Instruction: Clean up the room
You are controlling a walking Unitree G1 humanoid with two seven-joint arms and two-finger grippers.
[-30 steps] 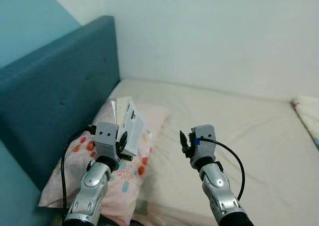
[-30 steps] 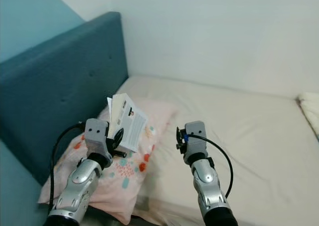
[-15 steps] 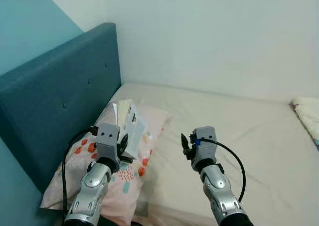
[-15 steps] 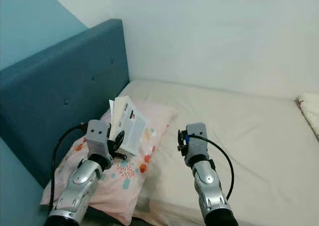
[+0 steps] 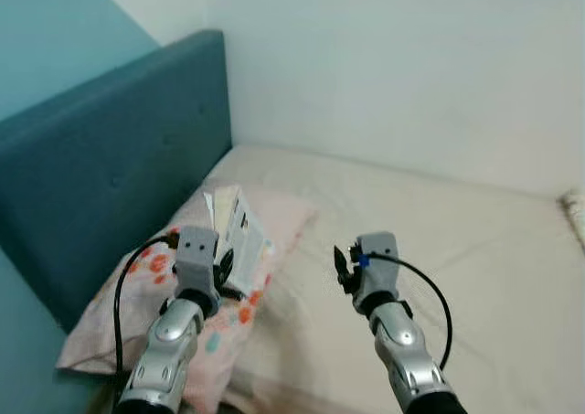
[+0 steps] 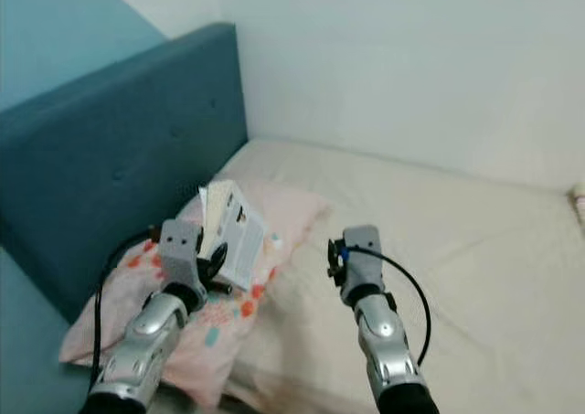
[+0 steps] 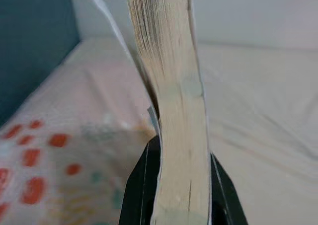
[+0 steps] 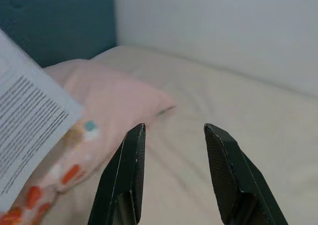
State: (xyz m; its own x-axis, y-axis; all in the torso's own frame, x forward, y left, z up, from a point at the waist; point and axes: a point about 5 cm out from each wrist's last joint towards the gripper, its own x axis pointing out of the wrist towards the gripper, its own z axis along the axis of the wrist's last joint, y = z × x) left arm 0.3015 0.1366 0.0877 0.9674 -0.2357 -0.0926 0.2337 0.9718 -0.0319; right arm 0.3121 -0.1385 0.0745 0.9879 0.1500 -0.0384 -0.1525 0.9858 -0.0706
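Your view has swung slightly left and blurred; the arms keep their pose. Your left gripper [image 7: 179, 195] still clamps the book [image 5: 236, 238] upright above the pillow [image 5: 137, 295]. Your right gripper [image 8: 174, 178] hangs empty, fingers apart, over the cream bed [image 5: 475, 249], away from the blue headboard [image 5: 101, 167].

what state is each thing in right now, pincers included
book: held upright above the pillow, pages slightly fanned
left pincer: shut on the book
right pincer: open, nothing in it, above the mattress
pillow: lying flat by the headboard
mattress: bare, lightly creased
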